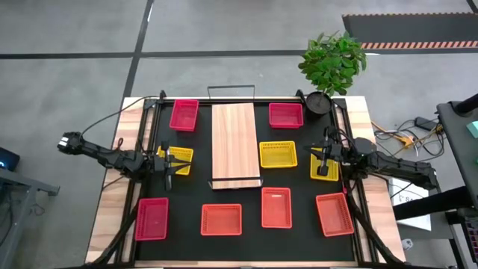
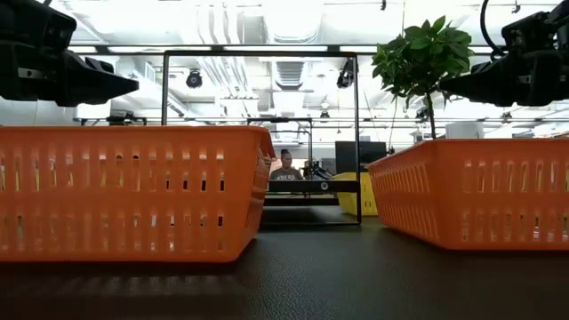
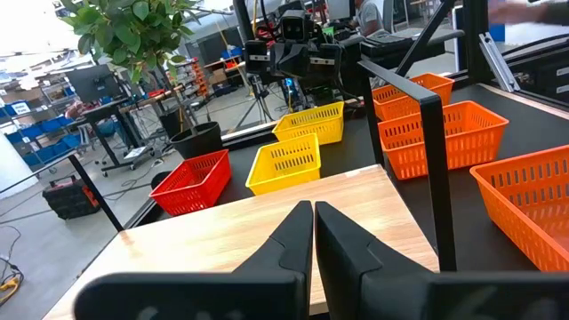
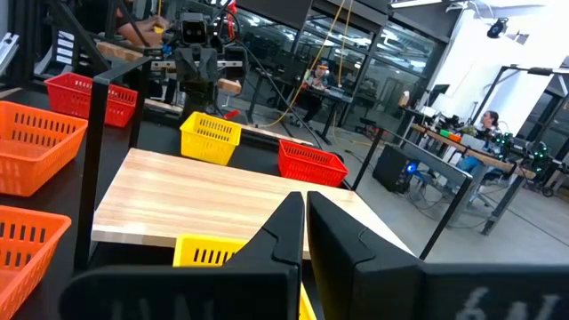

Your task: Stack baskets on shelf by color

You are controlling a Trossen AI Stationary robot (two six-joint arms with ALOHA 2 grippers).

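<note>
Black mat (image 1: 246, 196) covers the tabletop. Light-wood plank shelf (image 1: 235, 143) shows pale grain. Yellow mesh plastic baskets (image 1: 278, 154) sit mid-table, red mesh plastic baskets (image 1: 184, 114) toward the far edge and at the near left, orange mesh plastic baskets (image 1: 221, 219) along the near edge.

I am running this rig in an open industrial lab or workshop hall. Overhead I see exposed pipes and ducts (image 2: 267, 27) under strip lighting, a grey concrete floor (image 1: 67, 82) with hazard-striped matting (image 1: 418, 45), workbenches (image 4: 462, 147) crowded with equipment, blue storage bins (image 3: 36, 133), and people seated at desks (image 4: 489, 120).
</note>
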